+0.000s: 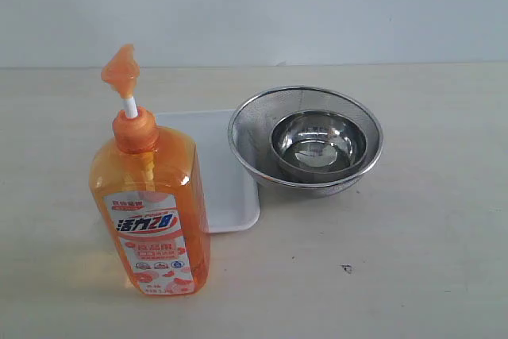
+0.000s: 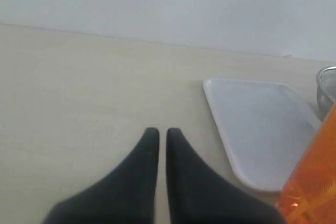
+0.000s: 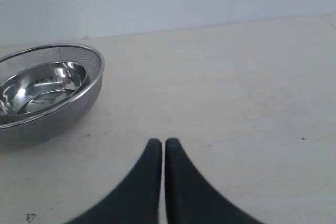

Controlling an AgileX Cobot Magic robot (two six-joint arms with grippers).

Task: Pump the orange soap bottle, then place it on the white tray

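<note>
The orange soap bottle [image 1: 151, 204] stands upright on the table at the front left, its pump head raised on the white stem. Directly behind it lies the white tray [image 1: 222, 172], partly hidden by the bottle. Neither arm shows in the exterior view. In the left wrist view my left gripper [image 2: 158, 131] is shut and empty over bare table, with the tray [image 2: 262, 129] and an edge of the bottle [image 2: 315, 182] off to one side. My right gripper [image 3: 159, 142] is likewise shut and holds nothing.
A round steel mesh strainer bowl [image 1: 246, 129] sits right of the tray, touching its edge, with a small shiny steel bowl [image 1: 317, 144] inside. The strainer [image 3: 68, 111] also shows in the right wrist view. A small dark speck [image 1: 347, 268] marks the table.
</note>
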